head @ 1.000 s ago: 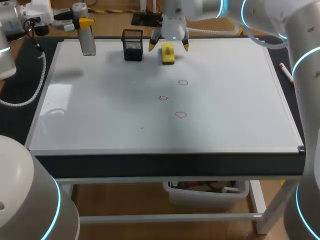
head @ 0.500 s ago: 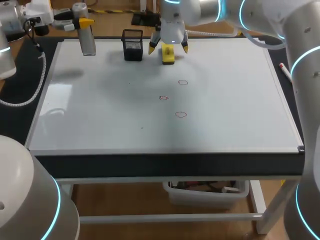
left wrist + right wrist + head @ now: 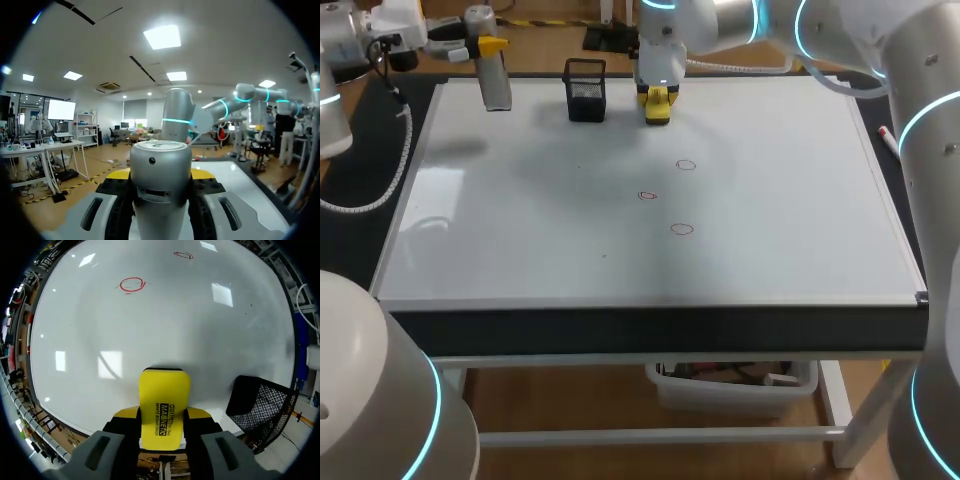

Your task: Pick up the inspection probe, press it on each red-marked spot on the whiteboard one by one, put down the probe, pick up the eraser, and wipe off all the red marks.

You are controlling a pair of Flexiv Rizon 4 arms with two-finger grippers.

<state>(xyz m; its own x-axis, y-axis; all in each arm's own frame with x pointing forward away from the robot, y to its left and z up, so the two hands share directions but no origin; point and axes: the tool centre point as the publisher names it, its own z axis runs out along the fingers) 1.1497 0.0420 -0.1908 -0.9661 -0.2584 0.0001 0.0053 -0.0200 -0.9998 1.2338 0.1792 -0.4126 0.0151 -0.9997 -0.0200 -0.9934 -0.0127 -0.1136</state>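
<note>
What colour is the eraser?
Yellow, with black lettering on top. The eraser shows best in the right wrist view.

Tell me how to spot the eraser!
Look at the far edge of the big whiteboard, beside the black mesh basket. The eraser is the small block between the right gripper's fingers. It is bright yellow, while the basket is black.

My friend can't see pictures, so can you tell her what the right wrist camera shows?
The robot's right hand grips a yellow eraser between its two yellow-tipped fingers, down on a whiteboard. Ahead of it on the board are two red circles, and a black mesh basket stands beside the hand.
</note>
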